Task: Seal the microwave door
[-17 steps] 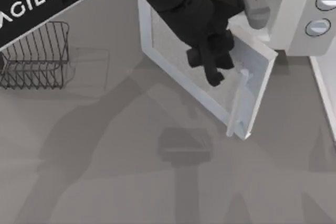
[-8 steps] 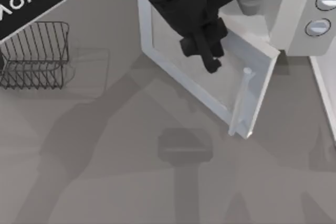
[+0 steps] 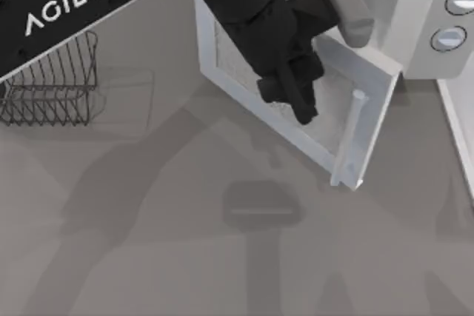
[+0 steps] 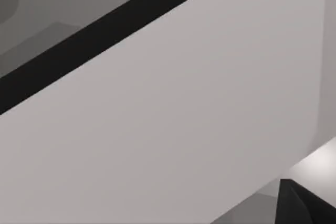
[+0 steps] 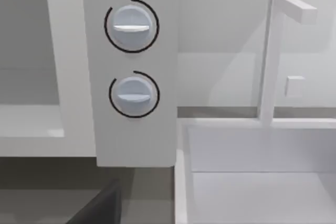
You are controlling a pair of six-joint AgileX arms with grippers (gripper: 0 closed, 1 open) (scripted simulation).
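The microwave (image 3: 422, 27) stands at the back right, its two round knobs (image 3: 449, 37) on the front panel. Its door (image 3: 326, 120) hangs open, swung out to the left over the table, with the pale bar handle (image 3: 354, 135) near the free edge. My left gripper (image 3: 300, 105) is pressed against the door's window face, just left of the handle. The left wrist view has the white door panel (image 4: 184, 108) very close, with the dark tip of the left gripper (image 4: 307, 208) at one corner. In the right wrist view, the knobs (image 5: 131, 24) and pale cavity (image 5: 26, 51) lie ahead of my parked right gripper (image 5: 100, 208).
A dark wire rack (image 3: 52, 79) sits at the left side of the table. A white sink (image 5: 252, 171) with a faucet (image 5: 270, 51) stands to the right of the microwave. Open grey tabletop (image 3: 148, 257) stretches along the front.
The door has swung a little further toward the microwave, its free edge shifting right. My left gripper stayed against the window face, moving with it.
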